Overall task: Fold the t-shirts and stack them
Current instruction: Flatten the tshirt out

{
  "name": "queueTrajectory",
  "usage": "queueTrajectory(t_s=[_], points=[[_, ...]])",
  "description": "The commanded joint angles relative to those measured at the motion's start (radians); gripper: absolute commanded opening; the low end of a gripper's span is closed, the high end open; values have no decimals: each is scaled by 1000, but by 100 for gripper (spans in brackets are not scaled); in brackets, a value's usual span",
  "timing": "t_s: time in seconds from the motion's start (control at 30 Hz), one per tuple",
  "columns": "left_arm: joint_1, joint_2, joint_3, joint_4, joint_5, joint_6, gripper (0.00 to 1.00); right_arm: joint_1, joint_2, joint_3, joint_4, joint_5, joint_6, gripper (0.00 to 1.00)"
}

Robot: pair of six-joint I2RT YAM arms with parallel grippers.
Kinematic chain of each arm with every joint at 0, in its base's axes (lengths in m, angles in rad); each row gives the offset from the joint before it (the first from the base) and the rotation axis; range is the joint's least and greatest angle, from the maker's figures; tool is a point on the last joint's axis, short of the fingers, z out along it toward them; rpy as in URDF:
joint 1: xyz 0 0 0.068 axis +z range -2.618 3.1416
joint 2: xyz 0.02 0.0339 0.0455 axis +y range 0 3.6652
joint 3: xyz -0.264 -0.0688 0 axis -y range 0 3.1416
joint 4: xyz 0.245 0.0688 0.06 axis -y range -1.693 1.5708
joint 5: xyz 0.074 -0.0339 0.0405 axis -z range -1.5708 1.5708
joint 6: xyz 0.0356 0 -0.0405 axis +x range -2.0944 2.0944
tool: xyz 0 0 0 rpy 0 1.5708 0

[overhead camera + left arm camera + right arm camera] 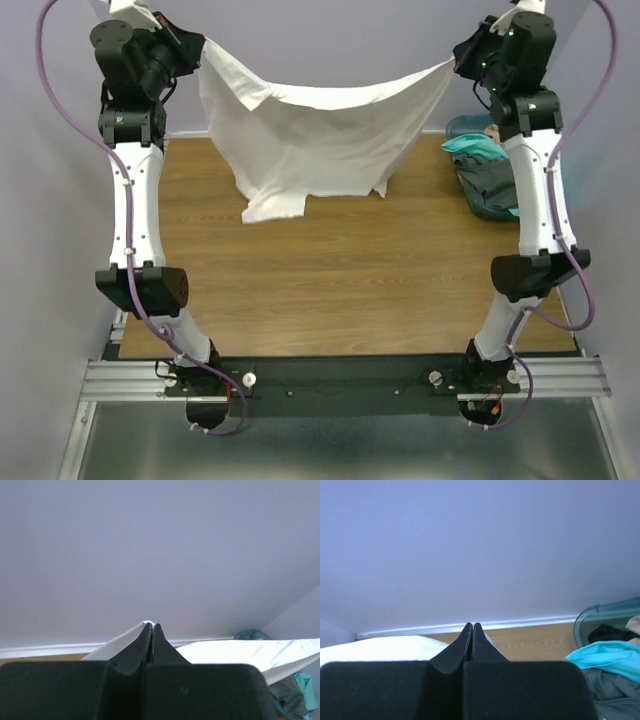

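Note:
A large white t-shirt (315, 140) hangs spread in the air between my two grippers above the far half of the table. My left gripper (203, 45) is shut on its left corner; the white cloth shows at the fingertips in the left wrist view (130, 637). My right gripper (455, 62) is shut on its right corner; white cloth lies left of the jaws in the right wrist view (375, 647). The shirt's lower edge and a sleeve touch the table. A teal t-shirt (478, 147) and a dark grey one (490, 185) lie bundled at the far right.
The round teal plastic basket (600, 614) stands at the far right edge of the wooden table (330, 290), holding the bundled shirts. A pale wall runs behind the table. Both arms are raised high at the table's left and right sides.

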Motion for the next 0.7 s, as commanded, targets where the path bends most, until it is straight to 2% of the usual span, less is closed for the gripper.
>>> queueTrajectory(t_s=[0.0,0.23,0.37,0.53,0.67], points=[[22,-200,-124,237,17,-38,0,0,-113,-11,21,12,-81,0],[30,-466,-211,293,-113,47,0,-1,-333,-146,81,-9,-118,0],[33,-537,-204,294,-164,88,0,-1,-416,-163,109,-28,-138,0],[32,-561,-170,317,-145,116,0,0,-463,-156,126,-22,-129,0],[33,-522,-196,331,-88,82,0,0,-449,-182,143,-11,-106,0]])
